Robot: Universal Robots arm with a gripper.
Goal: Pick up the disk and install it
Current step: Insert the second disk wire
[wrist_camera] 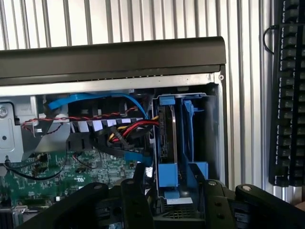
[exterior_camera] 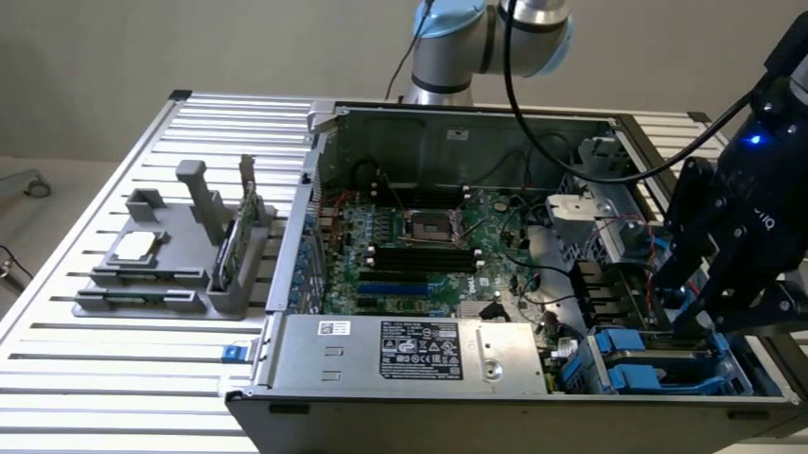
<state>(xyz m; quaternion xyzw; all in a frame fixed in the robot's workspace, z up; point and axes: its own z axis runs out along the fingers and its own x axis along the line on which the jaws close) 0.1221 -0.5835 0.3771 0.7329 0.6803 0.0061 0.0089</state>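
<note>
The tool, its fingers spread and empty, hovers just above the blue-framed disk seated on edge in the computer case's drive bay.

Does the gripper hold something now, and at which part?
Nothing is held: the gripper has open jaws above the disk in its bay.

An open computer case is lying on a slatted table, exposing its motherboard, while a grey holder is sitting beside it toward the exterior view's left.
</note>
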